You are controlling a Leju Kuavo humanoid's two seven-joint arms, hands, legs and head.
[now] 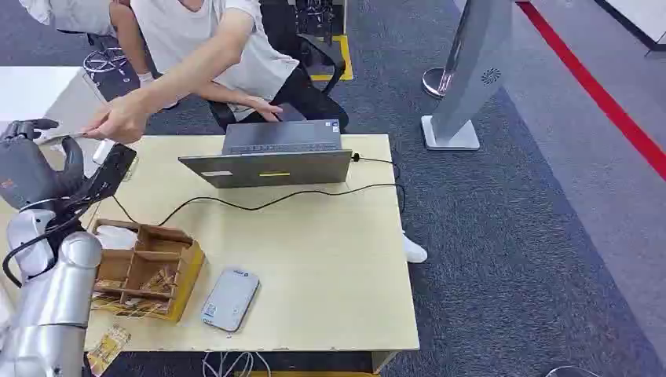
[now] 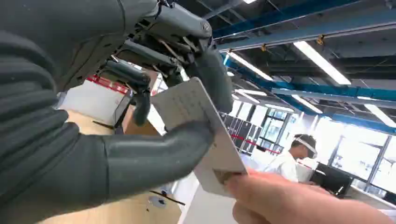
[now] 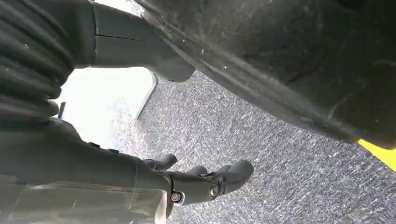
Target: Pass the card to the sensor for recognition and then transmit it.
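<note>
Card [image 1: 61, 137] is sitting at the far left in your head view, raised off the bench [image 1: 314, 259], with your left hand [image 1: 31, 161] gripping one end and a person's hand [image 1: 118, 122] reaching across to take the other; the sensor [image 1: 230, 299], the flat grey device near the cardboard box [image 1: 145, 267], is lying well apart from it, so you are judging this as the hand-over step, with recognition behind you. In your left wrist view, the thumb [image 2: 154, 154] is pressing the white card [image 2: 198, 135] against the darker fingers [image 2: 212, 77] while the person's fingertips [image 2: 261, 191] are pinching its free corner. In your right wrist view, your right hand [image 3: 205, 179] is hanging over grey carpet with its fingers loosely apart and holding nothing. Your next move is calling for easing the thumb off only once the person's grip is firm, so the card is not slipping between you.
</note>
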